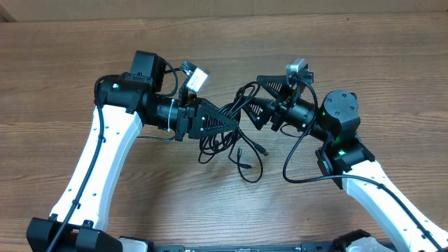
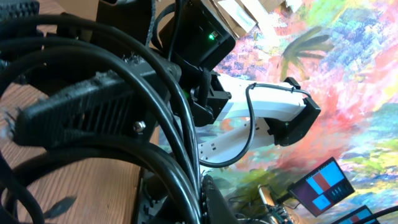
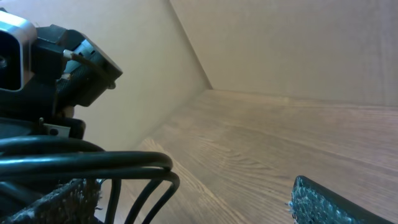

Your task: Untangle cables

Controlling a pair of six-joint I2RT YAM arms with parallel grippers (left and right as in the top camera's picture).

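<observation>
Overhead, the thin black flexible cables (image 1: 225, 142) are seen bunched in the air above the brown wooden table (image 1: 350, 56) at six o'clock of the black two-finger left gripper (image 1: 234, 117) — clenched on a strand — while a loop running toward one o'clock is straddled by the released right gripper (image 1: 253, 96), judged nearer.

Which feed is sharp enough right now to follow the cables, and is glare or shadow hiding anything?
Overhead: evenly lit and sharp, no glare; the cables read dark against the wooden table, with only soft shadows. Left wrist: the cables sit so close to the lens that they fill the frame and look soft, while the background is crisper. Right wrist: dimmer, with the cables slightly blurred at the lower left.
</observation>
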